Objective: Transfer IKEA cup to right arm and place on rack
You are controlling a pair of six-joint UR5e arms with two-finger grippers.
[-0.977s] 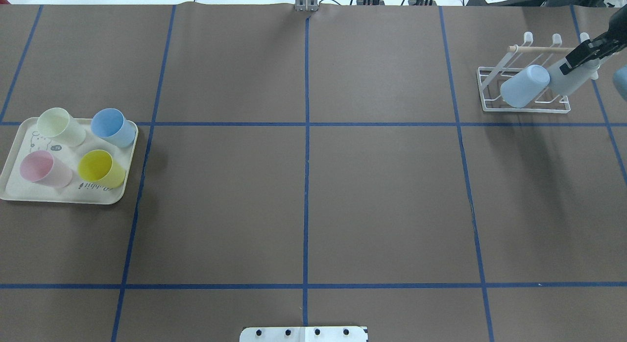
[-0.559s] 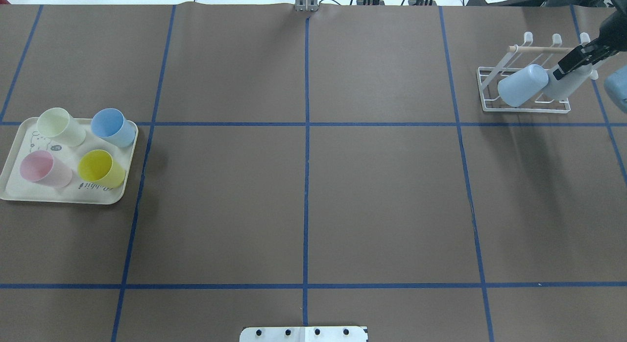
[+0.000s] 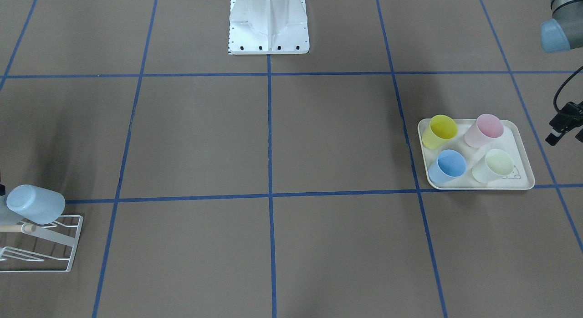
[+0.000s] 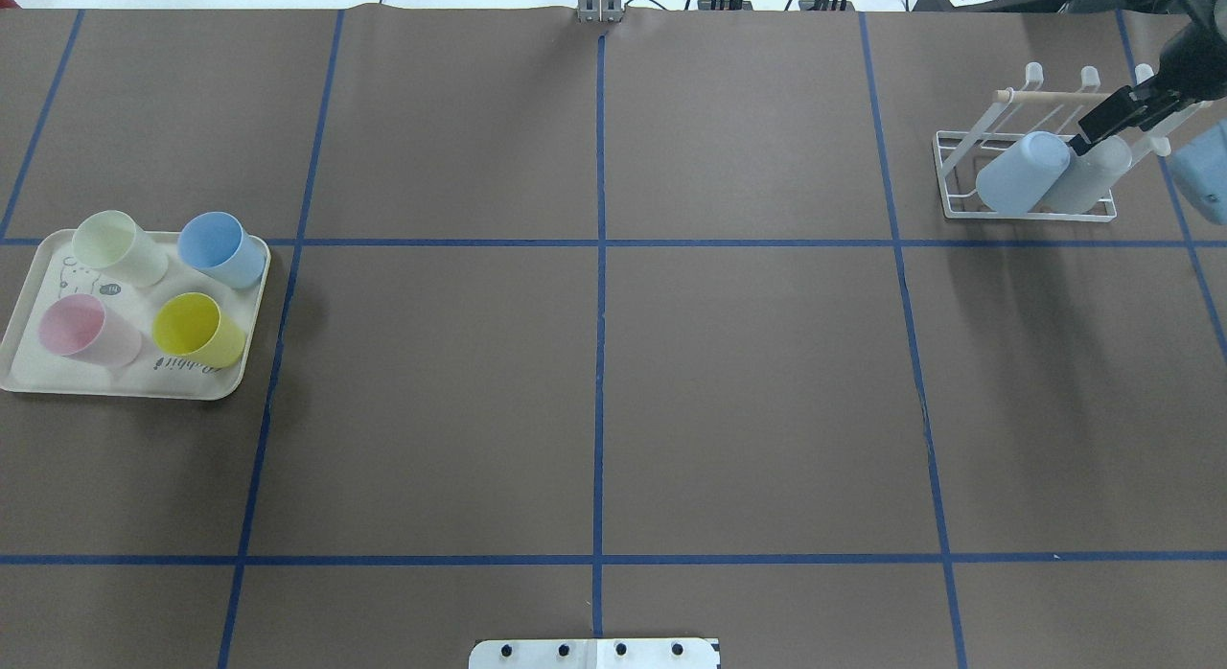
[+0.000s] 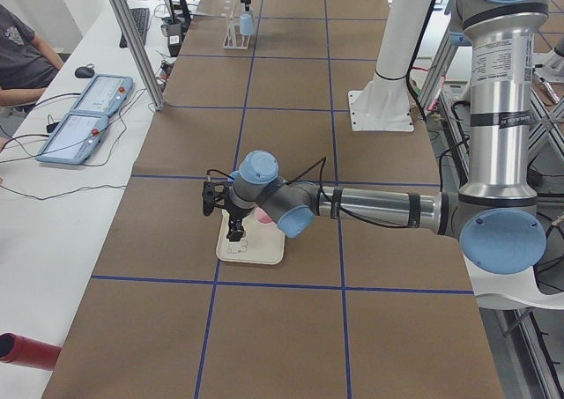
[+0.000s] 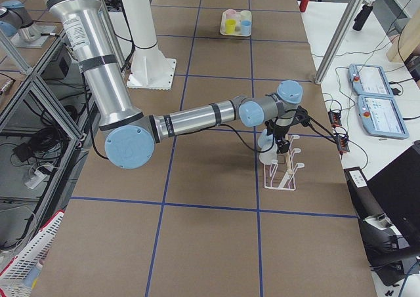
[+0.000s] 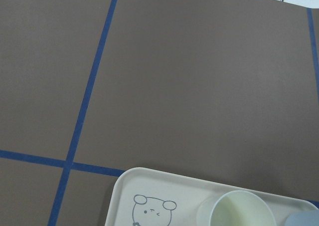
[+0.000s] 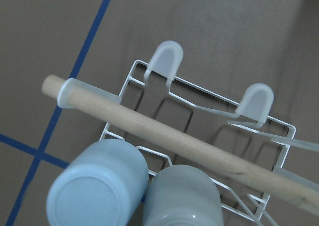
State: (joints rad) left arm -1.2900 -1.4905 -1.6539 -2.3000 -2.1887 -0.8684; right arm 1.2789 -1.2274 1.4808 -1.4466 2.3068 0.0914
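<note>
The white wire rack (image 4: 959, 207) with a wooden dowel (image 4: 1045, 95) stands at the far right; it also shows in the front view (image 3: 68, 245) and the right wrist view (image 8: 279, 136). A light blue cup (image 4: 1021, 173) hangs upside down on a prong. A grey cup (image 4: 1093, 171) lies next to it on the rack, also seen from the right wrist (image 8: 184, 198). My right gripper (image 4: 1102, 127) is open at the grey cup's base end. My left gripper (image 5: 233, 232) hovers over the tray's outer edge; it is open.
A cream bear-print tray (image 4: 144, 380) at the left holds a pale green cup (image 4: 115, 247), a blue cup (image 4: 220, 247), a pink cup (image 4: 81, 329) and a yellow cup (image 4: 196, 329). The robot's base plate (image 4: 594, 655) is at the near edge.
My right gripper has opened wider, leaving the grey cup on the rack beside the blue cup. The tray cups have not moved.
</note>
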